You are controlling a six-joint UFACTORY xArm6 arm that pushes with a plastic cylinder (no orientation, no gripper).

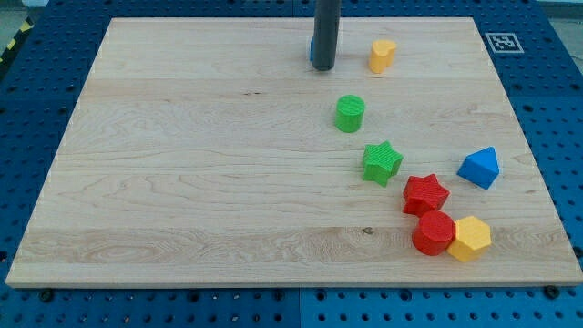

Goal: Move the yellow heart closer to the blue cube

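Rod upright, my tip (323, 68) down at view's top centre.

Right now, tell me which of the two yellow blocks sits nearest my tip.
The yellow heart near the view's top, just right of my tip. The other yellow block, a hexagon shape, touches the red cylinder near the view's bottom right.

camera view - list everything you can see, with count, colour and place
yellow heart: 1, yellow, view's top, right of the rod
blue cube: 1, blue, mostly hidden behind the rod, only a sliver shows
green cylinder: 1, green, below the rod
green star: 1, green, right of centre
red star: 1, red, lower right
red cylinder: 1, red, touching the yellow hexagon
yellow hexagon: 1, yellow, view's bottom right
blue pyramid-like block: 1, blue, right edge
wooden board: 1, light wood
my tip: 1, dark, left of the yellow heart, apart from it
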